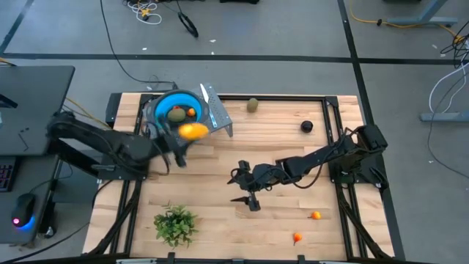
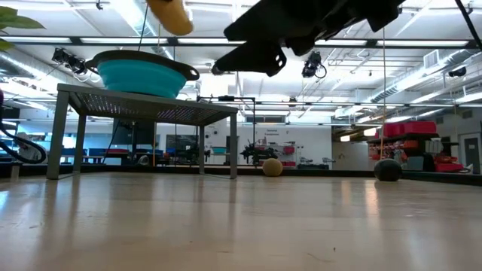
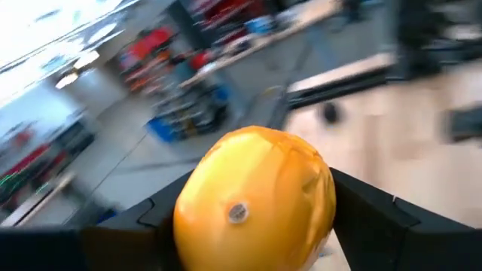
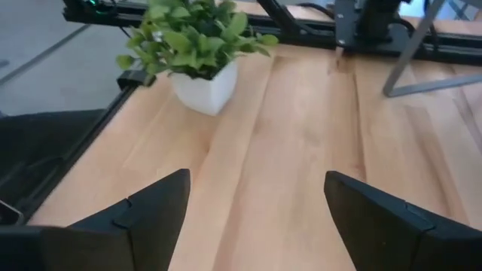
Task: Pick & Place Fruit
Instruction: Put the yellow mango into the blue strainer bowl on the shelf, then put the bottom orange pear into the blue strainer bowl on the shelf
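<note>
High view first: the left gripper sits at the near rim of the blue bowl, clamped around the large yellow-orange fruit. Inside the bowl, an olive-brown oval and a tiny orange fruit lie side by side. The bowl rests on a small metal stand at the back left of the wooden table.

Left wrist view confirms the hold: the yellow-orange fruit fills the gap between the two dark fingers, pinched on both sides, something the overhead shot only hints at.

Right gripper hangs over mid-table. Right wrist view shows its fingers spread wide with bare wood between them, and the potted green plant ahead.

Low view picks out the bowl raised on the stand's legs, the yellow fruit above it, plus a second olive oval and the dark ball at the far edge. Only the overhead shows two more tiny orange pieces, near the front right.
</note>
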Controlling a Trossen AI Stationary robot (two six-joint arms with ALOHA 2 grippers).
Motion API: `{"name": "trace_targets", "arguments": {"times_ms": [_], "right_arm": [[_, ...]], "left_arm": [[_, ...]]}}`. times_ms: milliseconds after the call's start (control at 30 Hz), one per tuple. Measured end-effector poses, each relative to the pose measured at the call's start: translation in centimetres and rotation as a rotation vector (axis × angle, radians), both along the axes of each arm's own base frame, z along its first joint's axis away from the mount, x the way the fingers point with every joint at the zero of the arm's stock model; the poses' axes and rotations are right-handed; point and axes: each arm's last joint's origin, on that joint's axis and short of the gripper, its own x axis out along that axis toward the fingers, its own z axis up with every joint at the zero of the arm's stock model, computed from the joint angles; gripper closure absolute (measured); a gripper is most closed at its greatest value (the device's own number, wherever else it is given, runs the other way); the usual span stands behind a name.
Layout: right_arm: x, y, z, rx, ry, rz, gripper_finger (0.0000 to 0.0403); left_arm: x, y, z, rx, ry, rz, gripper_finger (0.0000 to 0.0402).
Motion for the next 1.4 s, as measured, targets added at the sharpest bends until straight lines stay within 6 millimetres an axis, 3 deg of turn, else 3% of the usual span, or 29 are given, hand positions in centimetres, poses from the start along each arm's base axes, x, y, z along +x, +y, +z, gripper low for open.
{"name": "trace_targets", "arguments": {"times_ms": [167,300,800,933,1100,1233,1400], "right_arm": [[0.0,0.0,0.0,-0.001,0.004,0.000,0.0084],[0.0,0.0,-0.1,-0.002,0.007,0.001,0.0084],[-0.5,-0.5,-1.0,0.021,0.123,-0.165,0.0084],[-1.2,-0.8,-0.7,-0.033,0.164,-0.216,0.0084],[-3.6,-0.6,1.1,-0.078,0.249,-0.207,0.0084],[-5.9,0.7,2.1,-0.067,0.335,-0.170,0.0084],[-8.4,3.3,1.4,-0.036,0.496,-0.152,0.0084]], "left_arm": [[-2.4,3.0,0.5,-0.073,-0.062,0.201,0.0145],[-3.3,4.3,0.3,-0.167,-0.103,0.270,0.0130],[-2.4,4.8,-0.8,-0.236,-0.080,0.304,0.0055],[-2.2,4.2,-0.2,-0.285,-0.130,0.190,0.0050],[-1.2,2.7,0.4,-0.424,-0.194,-0.071,0.0060],[0.1,1.0,-0.4,-0.493,-0.143,-0.186,0.0071],[2.5,-1.7,-2.2,-0.500,-0.057,-0.248,0.0085]]}}
